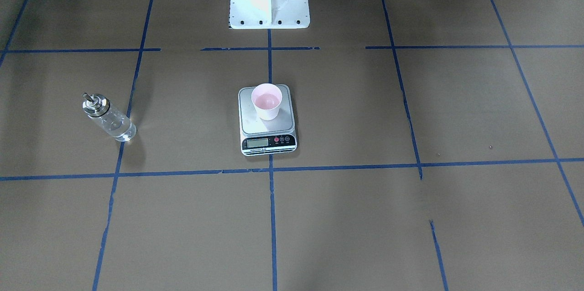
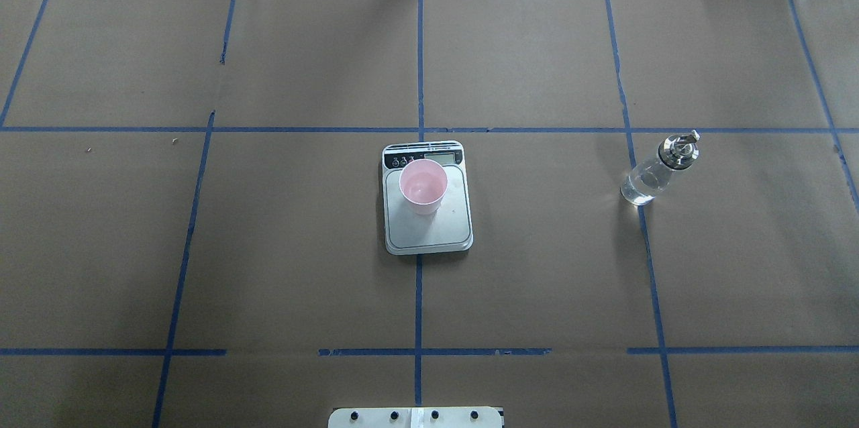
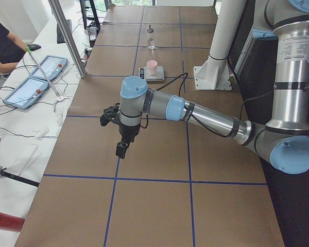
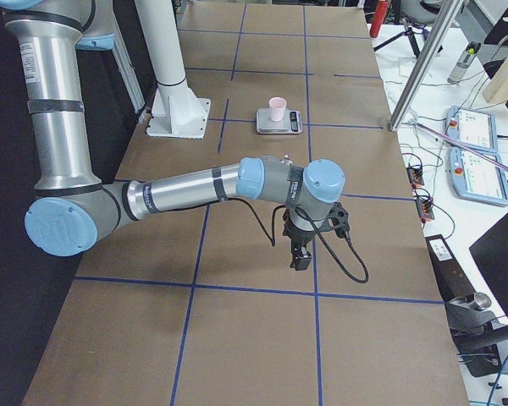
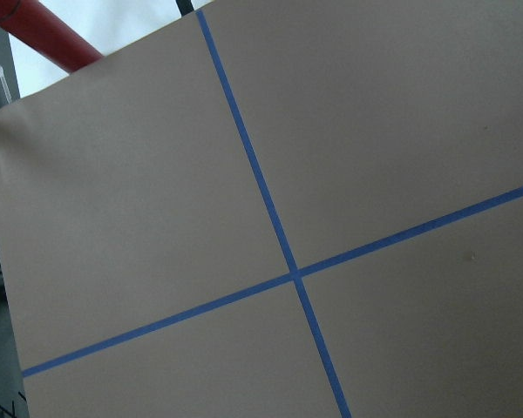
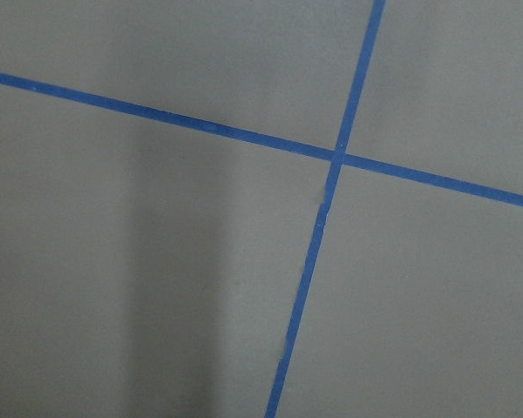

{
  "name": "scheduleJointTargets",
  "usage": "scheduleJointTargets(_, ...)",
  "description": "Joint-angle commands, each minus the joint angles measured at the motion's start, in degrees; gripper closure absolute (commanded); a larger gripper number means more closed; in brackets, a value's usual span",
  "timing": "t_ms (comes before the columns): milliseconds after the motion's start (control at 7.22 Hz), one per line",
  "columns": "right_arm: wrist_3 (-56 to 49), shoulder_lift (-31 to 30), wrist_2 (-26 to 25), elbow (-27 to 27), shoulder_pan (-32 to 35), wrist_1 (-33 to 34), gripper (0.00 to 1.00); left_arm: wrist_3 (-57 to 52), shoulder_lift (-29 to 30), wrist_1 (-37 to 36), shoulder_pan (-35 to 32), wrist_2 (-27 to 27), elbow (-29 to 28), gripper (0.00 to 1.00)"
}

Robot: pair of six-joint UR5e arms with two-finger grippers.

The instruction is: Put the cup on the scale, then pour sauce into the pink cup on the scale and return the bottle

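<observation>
The pale pink cup (image 1: 267, 101) stands upright on the silver scale (image 1: 268, 141) at the table's middle; both also show in the overhead view, cup (image 2: 423, 186) on scale (image 2: 429, 235). I cannot tell whether the cup holds liquid. The clear glass bottle (image 1: 108, 117) with a metal spout stands upright on the robot's right side (image 2: 658, 170), with clear sauce in it. The left gripper (image 3: 122, 149) hangs over bare paper far from the scale. The right gripper (image 4: 300, 258) does the same at the other end. I cannot tell if either is open or shut. The right wrist view shows only paper and tape.
The white robot pedestal (image 1: 269, 3) stands behind the scale. Blue tape lines (image 2: 419, 66) grid the brown paper. An operator (image 3: 2, 49) and control tablets (image 3: 38, 77) are beside the table's far long edge. A red cylinder (image 5: 44, 30) lies past the table's left end.
</observation>
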State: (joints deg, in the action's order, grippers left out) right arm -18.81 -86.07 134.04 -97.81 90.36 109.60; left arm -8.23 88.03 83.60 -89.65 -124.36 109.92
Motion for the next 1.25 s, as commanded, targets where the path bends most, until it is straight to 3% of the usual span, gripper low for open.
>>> scheduleJointTargets(0,2.9,-5.0,0.3,2.7,0.1,-13.4,0.00,0.0,-1.9,-0.7,0.0,-0.1,-2.3,0.00)
scheduleJointTargets(139,8.2,-5.2,0.5,2.4,0.1,-14.1,0.00,-0.1,-2.7,-0.5,0.0,-0.2,-4.5,0.00)
scheduleJointTargets(554,8.9,-4.9,0.7,2.3,0.1,-14.2,0.00,-5.4,-2.7,1.6,0.0,-6.9,-12.2,0.00)
scheduleJointTargets(1108,8.8,-5.1,2.8,2.3,0.1,-14.2,0.00,-4.9,-2.4,2.9,0.1,-9.6,-13.9,0.00)
